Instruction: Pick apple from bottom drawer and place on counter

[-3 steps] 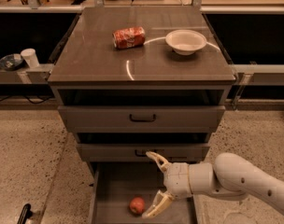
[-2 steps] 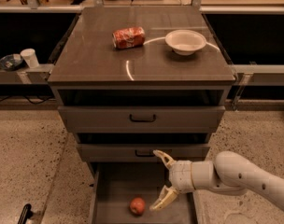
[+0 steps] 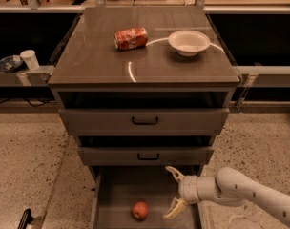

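Apple [image 3: 140, 210] is sitting on the floor of the open bottom drawer [image 3: 111, 194]. Gripper [image 3: 175, 192] is hovering just beside it on the right, fingers [image 3: 174, 173] spread wide, touching nothing. I'm suggesting sliding left until the fruit is centring between the fingers, staying below the middle drawer [image 3: 145, 155], then closing gently. Counter [image 3: 92, 61] surface is carrying a can [image 3: 131, 37] and a bowl [image 3: 188, 42]; I'd be aiming in front of them.

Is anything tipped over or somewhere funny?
Yes. The can lies on its side on the counter, left of the bowl. An apple sits alone in the open bottom drawer, an odd place for fruit. The tool hangs open just right of it.
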`<state>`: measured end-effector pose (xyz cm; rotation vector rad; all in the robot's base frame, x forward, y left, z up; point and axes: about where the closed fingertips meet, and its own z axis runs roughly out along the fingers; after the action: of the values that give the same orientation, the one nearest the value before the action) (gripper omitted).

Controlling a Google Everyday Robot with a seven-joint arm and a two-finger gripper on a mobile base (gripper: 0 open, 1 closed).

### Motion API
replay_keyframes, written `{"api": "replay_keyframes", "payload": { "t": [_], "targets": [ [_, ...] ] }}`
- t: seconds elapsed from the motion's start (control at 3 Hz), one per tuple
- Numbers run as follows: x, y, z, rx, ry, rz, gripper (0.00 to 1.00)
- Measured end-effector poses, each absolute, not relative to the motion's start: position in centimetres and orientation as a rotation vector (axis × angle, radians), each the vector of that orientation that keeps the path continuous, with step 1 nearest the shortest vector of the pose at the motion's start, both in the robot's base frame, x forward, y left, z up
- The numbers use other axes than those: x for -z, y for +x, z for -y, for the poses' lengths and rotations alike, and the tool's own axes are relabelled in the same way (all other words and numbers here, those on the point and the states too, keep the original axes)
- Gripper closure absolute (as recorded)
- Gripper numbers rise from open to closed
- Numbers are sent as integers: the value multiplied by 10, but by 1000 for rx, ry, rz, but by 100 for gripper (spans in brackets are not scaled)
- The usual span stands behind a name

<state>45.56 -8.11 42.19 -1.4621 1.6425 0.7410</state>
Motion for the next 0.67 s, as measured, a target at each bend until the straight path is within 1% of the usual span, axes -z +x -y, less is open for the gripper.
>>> {"api": "replay_keyframes", "payload": {
  "t": [0.33, 0.67],
  "targets": [
    [-385, 457, 79, -746, -1517, -1662, 0],
    [-383, 457, 77, -748, -1523, -1661, 0]
  ]
}}
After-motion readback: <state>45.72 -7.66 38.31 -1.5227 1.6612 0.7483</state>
